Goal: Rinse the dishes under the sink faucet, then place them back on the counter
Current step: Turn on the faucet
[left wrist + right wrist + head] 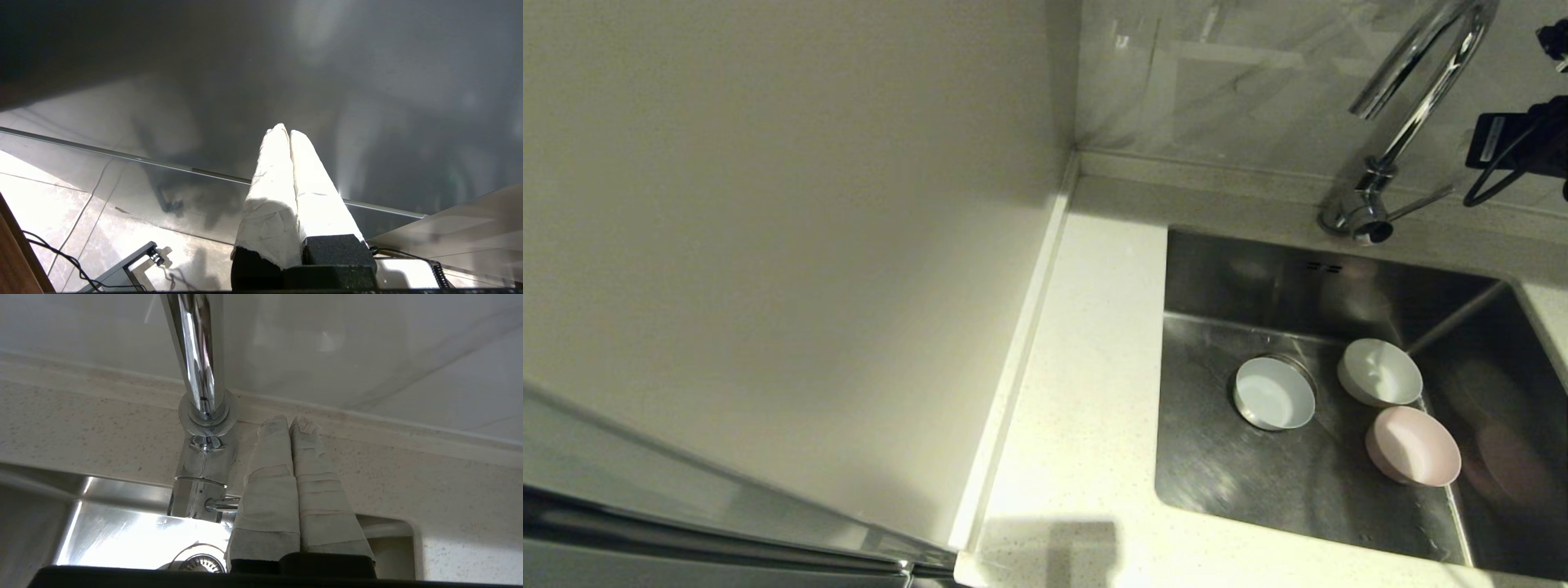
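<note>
Three bowls lie in the steel sink (pixel 1217 482): the pale blue bowl (pixel 1274 394) at the drain, the white bowl (pixel 1380 371) to the right of it and the pink bowl (pixel 1413 445) nearest the right wall. The chrome faucet (pixel 1417 98) arches over the basin with no water running. My right gripper (pixel 291 421) is shut and empty, right beside the faucet base (pixel 204 416). The thin lever (pixel 222 504) runs behind one taped finger (pixel 269 490). In the head view only the right arm (pixel 1523 139) shows, at the top right. My left gripper (pixel 286 130) is shut and empty, away from the sink.
The speckled white counter (pixel 1086 367) runs left of the sink, bounded by a raised strip (pixel 1021 343) and a cream wall panel (pixel 768 229). A strainer drain (pixel 200 563) shows below the right gripper. The left wrist faces a glossy dark panel (pixel 367 102) above tiled floor with cables (pixel 61 253).
</note>
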